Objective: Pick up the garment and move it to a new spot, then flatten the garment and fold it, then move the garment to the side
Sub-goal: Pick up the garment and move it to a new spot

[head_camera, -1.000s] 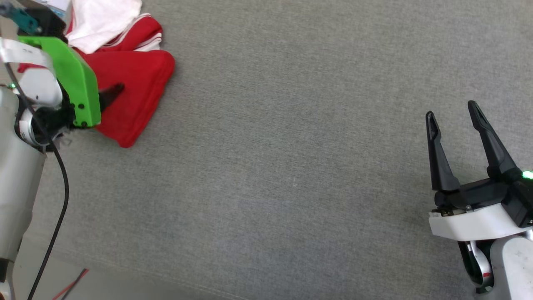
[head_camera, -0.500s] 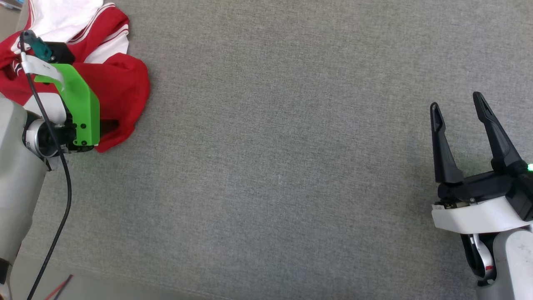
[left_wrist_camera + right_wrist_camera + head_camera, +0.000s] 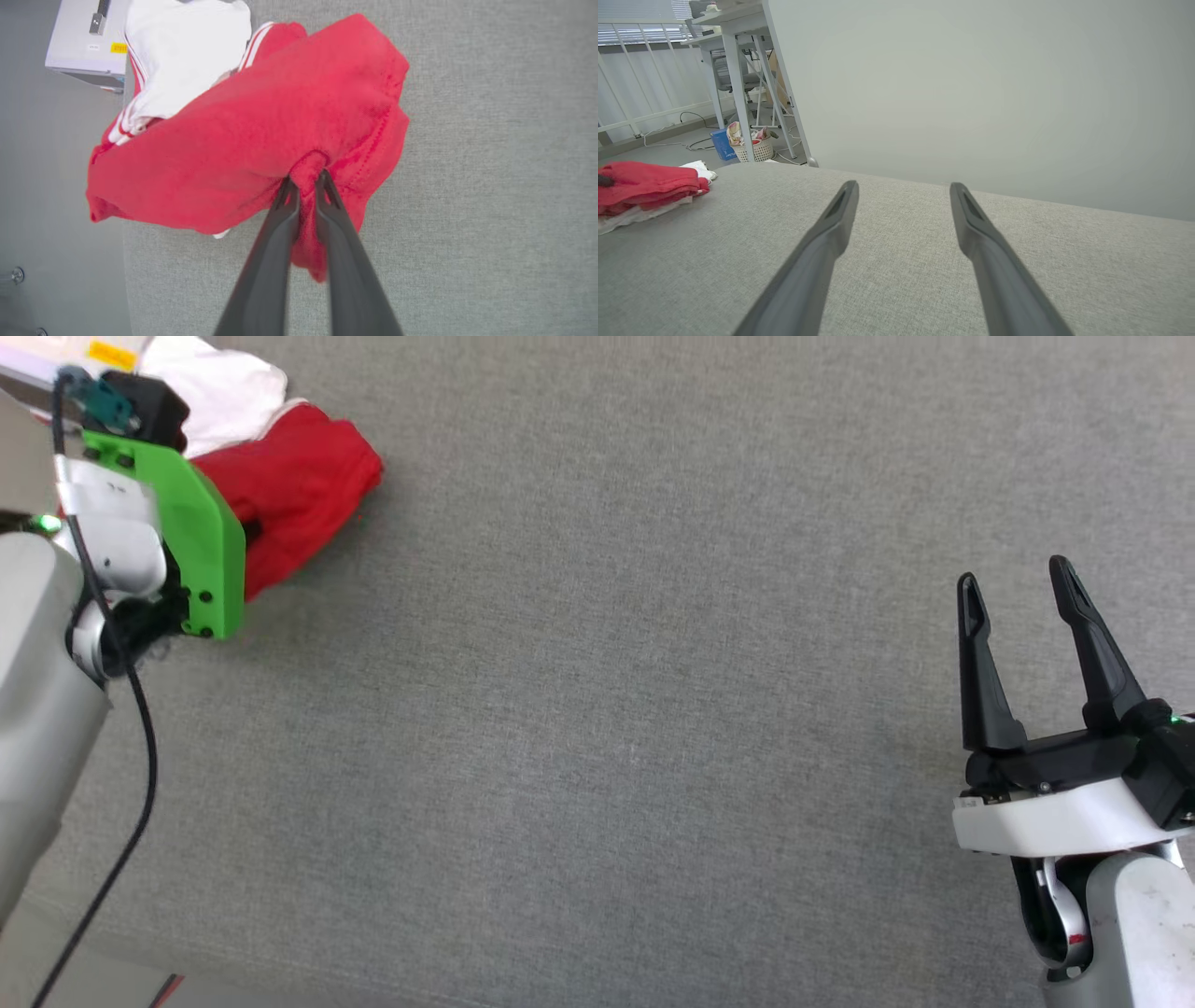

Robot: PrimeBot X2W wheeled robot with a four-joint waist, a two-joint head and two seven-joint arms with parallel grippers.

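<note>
At the far left of the grey worktop (image 3: 607, 709), our left arm reaches in over the edge. Our left gripper (image 3: 306, 179) is pressed together on a raised fold of the garment (image 3: 233, 154), pinching red cloth between its fingers. The garment lies bunched at the worktop's far left corner, white sleeve cloth at its far side; we cannot make out any print. From the head, a green bracket (image 3: 201, 546) hides most of that gripper, beside a black cable (image 3: 140, 737). A grey box (image 3: 86, 44) with a yellow label sits beyond the garment. Near right, our right gripper (image 3: 1013, 581) hovers spread and empty, well apart from the garment.
</note>
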